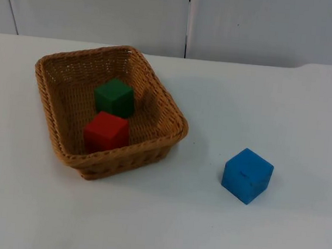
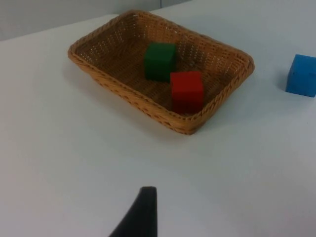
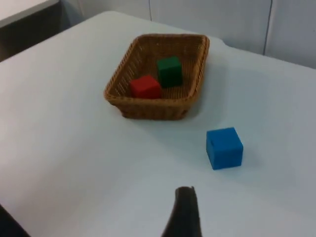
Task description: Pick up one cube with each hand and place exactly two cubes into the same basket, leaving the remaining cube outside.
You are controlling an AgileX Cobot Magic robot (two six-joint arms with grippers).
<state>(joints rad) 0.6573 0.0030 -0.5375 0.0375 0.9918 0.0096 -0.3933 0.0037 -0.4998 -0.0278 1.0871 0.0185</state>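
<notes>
You have the count the task asks for, so the step in hand, as I judge it, is a clean finish: hold both arms back from the bench and touch nothing. Any move forward risks nudging the basket or the loose cube, so if you must shift an arm, lift it up and away, not across the things.

Nearest you in the top view sits the blue cube, alone on the bare bench, well apart from the basket. Leave it there; it is the one meant to stay outside.

A little farther stands the wicker basket, with the red cube lying inside by its near wall. Just behind it, close beside and perhaps touching, lies the green cube, also inside.

In the left wrist view the left tool hangs over bare bench, well short of the basket's rim, with both cubes inside beyond it and the blue cube off to one side. One dark fingertip is all you see, so you cannot tell whether that tool is released or clenched.

In the right wrist view the right tool likewise hangs back, the blue cube nearer to it, the basket farther. It is partly open.
</notes>
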